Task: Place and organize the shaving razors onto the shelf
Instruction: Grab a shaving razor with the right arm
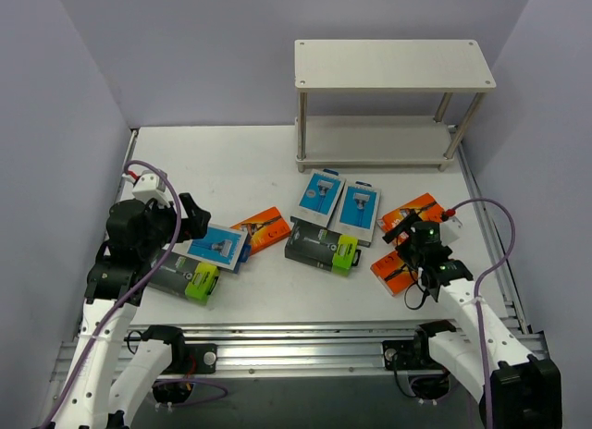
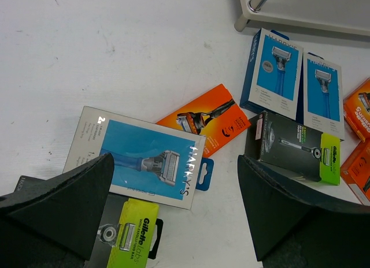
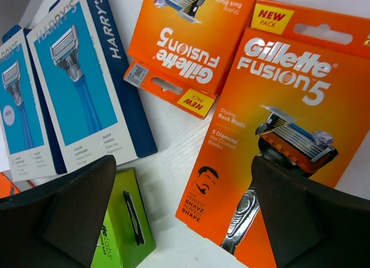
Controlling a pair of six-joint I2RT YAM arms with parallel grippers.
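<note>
Left gripper spread wide, empty | right gripper spread wide, empty | all eight razor packs on table before shelf | shelf boards bare; none placed yet

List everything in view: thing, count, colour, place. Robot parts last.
shelf: one, off-white, two tiers on metal posts, far side of the table; no pack seen on it.
blue razor packs: three, light blue; two side by side at centre, one at left.
orange razor packs: three, orange; one left of centre, two at right.
black razor packs: two, black with lime-green ends; one at centre, one near left, partly under the left blue pack.
table: one, white.
cables: two, purple, one along each arm.
left gripper: one, black, open, over the left blue pack.
right gripper: one, black, open, over the right orange packs.
</note>
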